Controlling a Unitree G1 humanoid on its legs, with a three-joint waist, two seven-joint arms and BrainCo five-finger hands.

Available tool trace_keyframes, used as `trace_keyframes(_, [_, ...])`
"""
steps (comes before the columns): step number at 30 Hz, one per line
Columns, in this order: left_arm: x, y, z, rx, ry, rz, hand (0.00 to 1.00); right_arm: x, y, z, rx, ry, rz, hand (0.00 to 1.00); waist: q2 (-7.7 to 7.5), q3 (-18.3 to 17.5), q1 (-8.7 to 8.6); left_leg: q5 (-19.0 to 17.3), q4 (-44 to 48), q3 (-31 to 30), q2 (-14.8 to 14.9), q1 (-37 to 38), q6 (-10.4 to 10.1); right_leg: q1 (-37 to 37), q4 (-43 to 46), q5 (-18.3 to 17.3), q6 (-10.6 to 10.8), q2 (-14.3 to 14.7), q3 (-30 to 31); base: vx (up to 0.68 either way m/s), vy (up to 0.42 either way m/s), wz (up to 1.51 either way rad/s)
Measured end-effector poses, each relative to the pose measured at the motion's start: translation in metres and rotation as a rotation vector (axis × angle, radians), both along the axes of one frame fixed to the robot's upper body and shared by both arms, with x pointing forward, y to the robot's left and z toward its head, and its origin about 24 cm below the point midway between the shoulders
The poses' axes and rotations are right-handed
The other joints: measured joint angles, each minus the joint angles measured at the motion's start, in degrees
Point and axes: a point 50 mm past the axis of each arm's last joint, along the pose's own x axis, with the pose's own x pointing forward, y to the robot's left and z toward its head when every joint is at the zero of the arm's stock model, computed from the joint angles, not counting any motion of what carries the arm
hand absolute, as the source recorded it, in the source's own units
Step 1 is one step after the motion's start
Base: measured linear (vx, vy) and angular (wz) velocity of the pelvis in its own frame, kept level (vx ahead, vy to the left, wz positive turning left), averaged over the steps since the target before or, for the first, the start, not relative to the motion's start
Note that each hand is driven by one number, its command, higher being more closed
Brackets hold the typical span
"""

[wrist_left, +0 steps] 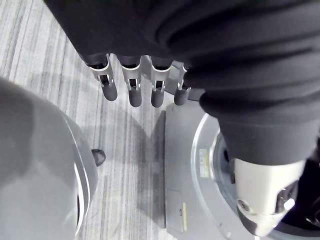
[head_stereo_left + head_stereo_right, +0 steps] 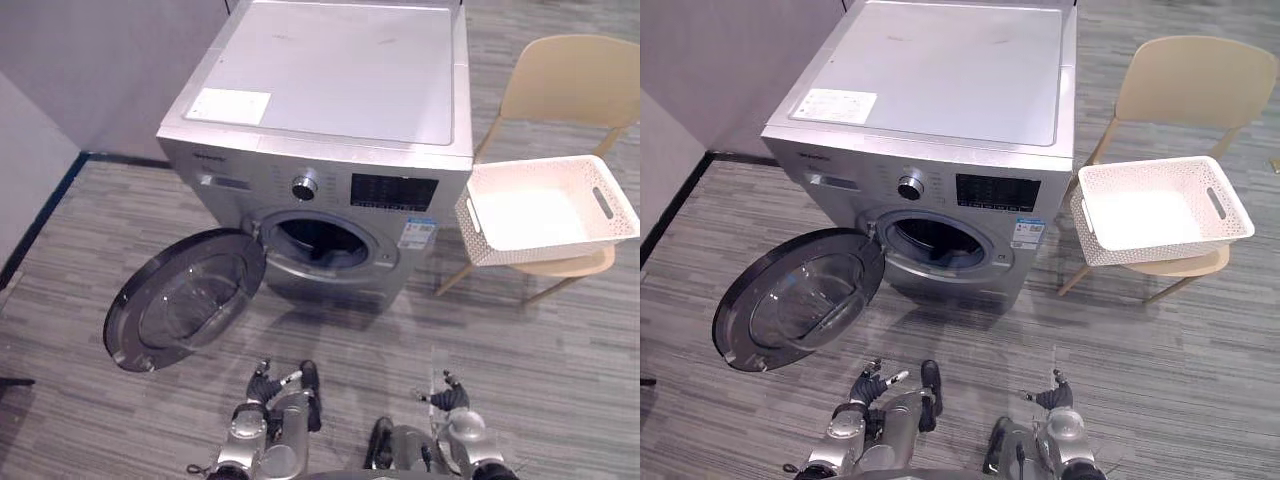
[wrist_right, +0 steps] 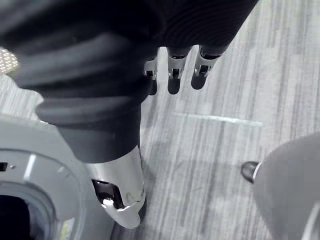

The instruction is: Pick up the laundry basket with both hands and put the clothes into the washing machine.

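A white perforated laundry basket (image 2: 560, 250) stands on the seat of a tan chair (image 2: 570, 85), to the right of the silver washing machine (image 2: 330, 100). I see no clothes in the basket. The machine's round door (image 2: 185, 298) hangs open to the left. Dark cloth lies inside the drum (image 2: 318, 243). My left hand (image 2: 268, 388) and right hand (image 2: 447, 392) hang low over the floor in front of the machine, apart from the basket. The left hand's fingers (image 1: 130, 87) are straight and hold nothing. The right hand's fingers (image 3: 172, 77) are straight and hold nothing too.
The open door sticks out over the striped grey floor at the front left. A grey wall with a dark skirting (image 2: 45, 215) runs along the left. The chair's legs (image 2: 455, 275) stand close to the machine's right side.
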Motion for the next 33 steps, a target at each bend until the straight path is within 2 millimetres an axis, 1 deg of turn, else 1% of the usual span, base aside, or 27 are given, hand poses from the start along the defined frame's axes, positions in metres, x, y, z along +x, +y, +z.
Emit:
trace_keyframes(1, [0.001, -0.001, 0.0, 0.003, -0.002, -0.008, 0.0, -0.002, -0.001, -0.001, 0.0, 0.004, -0.008, 0.0, -0.01, -0.09, -0.04, -1.52, 1.95, -0.44, 0.61, 0.52, 0.09, 0.05, -0.76, 0.65, 0.24, -0.2, 0.06, -0.15, 0.12, 0.18])
trace_keyframes(2, [0.002, -0.002, 0.001, 0.009, -0.003, -0.02, 0.0, -0.005, -0.004, -0.001, -0.006, 0.01, -0.013, 0.0, 0.32, -0.49, -0.03, -4.3, 3.28, -2.05, 1.93, 2.24, -1.03, -0.01, -2.68, 2.03, 0.58, -0.34, 0.11, -0.16, 0.201, 0.11])
trace_keyframes(3, [0.001, -0.004, -0.001, 0.015, 0.003, -0.024, 0.0, -0.005, -0.005, -0.002, -0.01, 0.014, -0.013, 0.0, 0.49, -0.6, -0.15, -6.19, 1.9, -3.94, 2.68, 4.74, -2.09, -0.04, -4.33, 3.47, 1.39, -0.37, 0.22, -0.12, 0.217, 0.07])
trace_keyframes(4, [0.0, -0.004, -0.001, 0.016, 0.007, -0.025, 0.0, -0.005, -0.005, -0.002, -0.013, 0.014, -0.015, 0.0, 0.6, -0.66, -0.24, -7.1, -0.56, -4.89, 2.55, 6.5, -3.31, -0.05, -4.91, 4.13, 1.97, -0.37, 0.34, -0.08, 0.264, -0.01])
trace_keyframes(5, [-0.001, -0.005, -0.002, 0.023, 0.012, -0.039, 0.0, -0.007, -0.009, -0.001, -0.026, 0.018, -0.021, 0.0, 1.12, -0.99, -0.5, -9.36, -8.02, -6.72, 1.57, 10.37, -5.33, -0.05, -5.99, 5.35, 3.37, -0.24, 0.6, -0.06, 0.27, 0.06])
trace_keyframes(6, [-0.001, 0.001, -0.003, 0.054, 0.023, -0.064, 0.0, -0.011, -0.004, -0.005, -0.008, 0.035, -0.023, 0.0, -0.42, -1.82, -1.09, -7.67, -11.33, -6.0, -0.37, 10.88, -4.78, 0.29, -8.15, 6.67, 4.62, -1.57, 0.65, -0.05, 0.255, 0.13])
trace_keyframes(7, [-0.002, 0.003, -0.003, 0.064, 0.026, -0.075, 0.0, -0.012, -0.002, -0.006, -0.003, 0.04, -0.023, 0.0, -1.03, -2.52, -1.4, -6.83, -12.67, -5.99, -1.56, 11.2, -4.21, 0.61, -9.42, 8.02, 5.18, -2.06, 0.33, -0.01, 0.2, 0.26])
trace_keyframes(8, [0.0, 0.006, -0.002, 0.081, 0.021, -0.095, 0.0, -0.016, -0.007, -0.007, -0.002, 0.052, -0.043, 0.0, -1.18, -3.06, -1.66, -5.89, -14.58, -6.17, -3.43, 12.2, -3.35, 1.87, -11.62, 9.43, 6.27, -3.22, 0.13, 0.02, 0.239, 0.26])
trace_keyframes(9, [0.003, 0.005, 0.001, 0.082, 0.007, -0.102, 0.0, -0.019, -0.017, -0.007, -0.007, 0.062, -0.062, 0.0, -0.73, -3.29, -1.82, -5.5, -15.92, -6.39, -5.07, 13.28, -2.76, 3.36, -13.58, 11.01, 6.66, -4.35, -0.13, 0.02, 0.2, 0.23])
trace_keyframes(11, [0.011, 0.004, 0.008, 0.085, -0.039, -0.114, 0.0, -0.021, -0.03, -0.005, -0.028, 0.06, -0.092, 0.0, 0.01, -4.52, -2.21, -4.62, -17.99, -6.99, -7.26, 14.0, -1.53, 4.74, -16.15, 12.62, 7.52, -5.83, -0.82, 0.01, 0.194, 0.26])
trace_keyframes(12, [0.016, 0.006, 0.014, 0.096, -0.07, -0.121, 0.0, -0.021, -0.035, -0.004, -0.034, 0.059, -0.103, 0.0, 0.44, -5.01, -2.69, -3.99, -18.66, -7.29, -8.07, 14.19, -0.78, 5.37, -17.22, 13.15, 7.93, -6.33, -1.25, 0.05, 0.189, 0.29])
trace_keyframes(14, [0.03, 0.007, 0.031, 0.105, -0.167, -0.132, 0.0, -0.022, -0.039, -0.004, -0.033, 0.066, -0.122, 0.0, 0.5, -5.1, -2.75, -3.25, -20.02, -7.45, -9.33, 15.39, -0.25, 6.55, -18.8, 14.03, 8.76, -7.07, -1.24, 0.06, 0.095, 0.12])
trace_keyframes(15, [0.041, 0.008, 0.046, 0.11, -0.244, -0.136, 0.0, -0.022, -0.04, -0.004, -0.027, 0.064, -0.123, 0.0, 0.49, -5.13, -2.8, -3.18, -20.5, -7.55, -9.68, 15.97, -0.12, 7.29, -19.37, 14.23, 8.62, -7.22, -1.4, 0.06, 0.066, 0.05])
trace_keyframes(16, [0.053, 0.009, 0.066, 0.118, -0.349, -0.145, 0.0, -0.022, -0.04, -0.004, -0.017, 0.065, -0.119, 0.0, 0.31, -5.44, -2.76, -3.17, -20.68, -7.75, -10.21, 16.0, -0.11, 7.69, -20.23, 14.84, 8.68, -7.19, -1.78, 0.06, 0.057, 0.09])
trace_keyframes(18, [0.065, 0.009, 0.09, 0.125, -0.471, -0.15, 0.0, -0.021, -0.041, -0.003, -0.016, 0.061, -0.123, 0.0, 0.24, -5.53, -2.87, -3.12, -20.9, -8.3, -10.35, 16.01, -0.05, 8.37, -21.12, 15.11, 8.57, -7.1, -2.6, 0.06, 0.013, 0.11])
trace_keyframes(19, [0.07, 0.014, 0.106, 0.133, -0.545, -0.133, 0.0, -0.021, -0.045, -0.003, -0.02, 0.062, -0.12, 0.0, 0.22, -5.58, -2.93, -3.11, -21.27, -8.37, -10.36, 16.36, -0.04, 8.7, -21.46, 15.15, 8.54, -6.99, -2.71, 0.07, -0.022, 0.06])
trace_keyframes(20, [0.072, 0.018, 0.112, 0.141, -0.574, -0.116, 0.0, -0.021, -0.047, -0.002, -0.021, 0.064, -0.118, 0.0, 0.22, -5.57, -2.96, -3.1, -21.55, -8.39, -10.35, 16.77, -0.04, 9.15, -21.83, 15.17, 8.51, -6.9, -2.8, 0.06, -0.03, 0.0])
trace_keyframes(21, [0.075, 0.028, 0.121, 0.164, -0.616, -0.069, 0.0, -0.023, -0.054, -0.001, -0.029, 0.064, -0.134, 0.0, 0.25, -5.6, -2.92, -3.1, -21.89, -8.5, -10.34, 17.56, -0.04, 9.96, -22.21, 15.17, 8.48, -6.76, -2.87, 0.06, -0.032, -0.01])
trace_keyframes(22, [0.076, 0.035, 0.125, 0.18, -0.63, -0.042, 0.0, -0.023, -0.058, 0.0, -0.035, 0.062, -0.141, 0.0, 0.24, -5.67, -2.95, -3.1, -22.15, -8.54, -10.3, 17.96, -0.04, 10.33, -22.46, 15.17, 8.48, -6.64, -2.89, 0.06, -0.04, -0.02])
trace_keyframes(24, [0.082, 0.068, 0.143, 0.274, -0.688, 0.076, 0.0, -0.022, -0.074, 0.007, -0.071, 0.051, -0.159, 0.0, 0.18, -6.08, -2.93, -3.08, -22.65, -8.62, -10.07, 18.08, -0.08, 10.48, -23.06, 15.17, 8.43, -6.21, -2.93, 0.05, -0.044, -0.02])
trace_keyframes(25, [0.082, 0.077, 0.148, 0.297, -0.701, 0.103, 0.0, -0.021, -0.079, 0.008, -0.079, 0.047, -0.163, 0.0, 0.18, -6.08, -2.94, -3.07, -22.73, -8.64, -10.01, 18.08, -0.09, 10.48, -23.13, 15.15, 8.38, -6.14, -2.93, 0.03, -0.039, 0.0])
trace_keyframes(27, [0.083, 0.109, 0.166, 0.384, -0.746, 0.201, 0.0, -0.019, -0.097, 0.017, -0.105, 0.029, -0.185, 0.0, 0.11, -6.08, -2.86, -2.54, -23.92, -8.65, -9.93, 18.33, -0.33, 10.55, -24.05, 15.54, 7.72, -5.83, -2.94, 0.01, -0.017, 0.0])
trace_keyframes(28, [0.083, 0.117, 0.171, 0.406, -0.756, 0.223, 0.0, -0.018, -0.101, 0.019, -0.114, 0.024, -0.187, 0.0, 0.07, -6.06, -2.86, -2.31, -24.35, -8.64, -9.89, 18.32, -0.37, 10.5, -24.42, 15.86, 7.27, -5.69, -2.94, 0.02, -0.027, -0.04])
trace_keyframes(30, [0.082, 0.149, 0.187, 0.501, -0.766, 0.28, 0.0, -0.014, -0.116, 0.028, -0.14, 0.002, -0.215, 0.0, -0.57, -5.87, -2.77, -2.2, -24.74, -8.41, -9.51, 17.75, -0.42, 10.03, -25.34, 16.41, 6.52, -5.17, -2.85, -0.01, -0.032, -0.05])
trace_keyframes(31, [0.082, 0.156, 0.19, 0.516, -0.765, 0.295, 0.0, -0.014, -0.119, 0.029, -0.142, 0.0, -0.221, 0.0, -0.89, -5.84, -2.76, -2.15, -24.8, -8.41, -9.43, 17.55, -0.5, 9.9, -25.61, 16.57, 6.3, -5.03, -2.85, -0.02, -0.041, -0.06])
trace_keyframes(32, [0.081, 0.167, 0.194, 0.54, -0.754, 0.319, 0.0, -0.013, -0.124, 0.031, -0.142, 0.004, -0.226, 0.0, -1.6, -5.87, -2.73, -1.94, -25.22, -8.23, -9.21, 17.17, -0.77, 9.41, -26.27, 17.0, 5.73, -4.63, -2.73, -0.01, -0.03, -0.1])
trace_keyframes(33, [0.08, 0.176, 0.196, 0.556, -0.741, 0.337, 0.0, -0.011, -0.129, 0.035, -0.152, -0.005, -0.234, 0.0, -2.55, -5.81, -2.58, -1.66, -25.6, -7.91, -9.15, 16.32, -0.69, 8.35, -26.48, 17.08, 5.69, -4.53, -2.6, -0.03, -0.042, -0.11])
